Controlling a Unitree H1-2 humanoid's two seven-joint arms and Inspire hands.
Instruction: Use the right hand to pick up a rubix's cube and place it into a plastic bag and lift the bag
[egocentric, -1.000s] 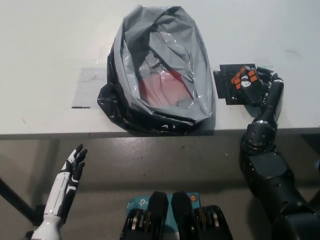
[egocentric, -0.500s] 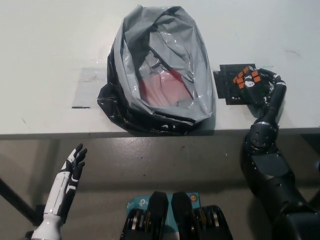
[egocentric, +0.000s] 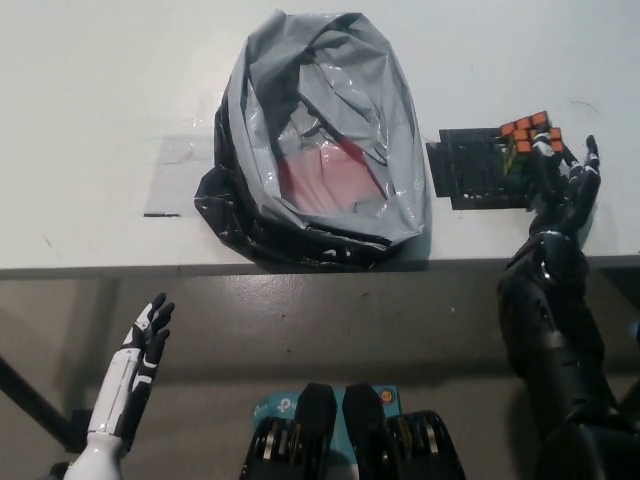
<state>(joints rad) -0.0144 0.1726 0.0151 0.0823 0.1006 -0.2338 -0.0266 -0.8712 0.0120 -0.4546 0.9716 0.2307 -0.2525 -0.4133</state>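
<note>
Right of the open plastic bag (egocentric: 320, 150) on the desk (egocentric: 100, 80): Rubik's cube (egocentric: 530, 135) clamped in right hand (egocentric: 560, 175), bagging and lifting outstanding; left hand (egocentric: 140, 345) idle, fingers apart.

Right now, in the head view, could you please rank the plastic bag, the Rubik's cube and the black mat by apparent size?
1. Plastic bag, by far the largest.
2. Black mat.
3. Rubik's cube, held in the right hand nearer the camera, yet it looks smallest.
</note>
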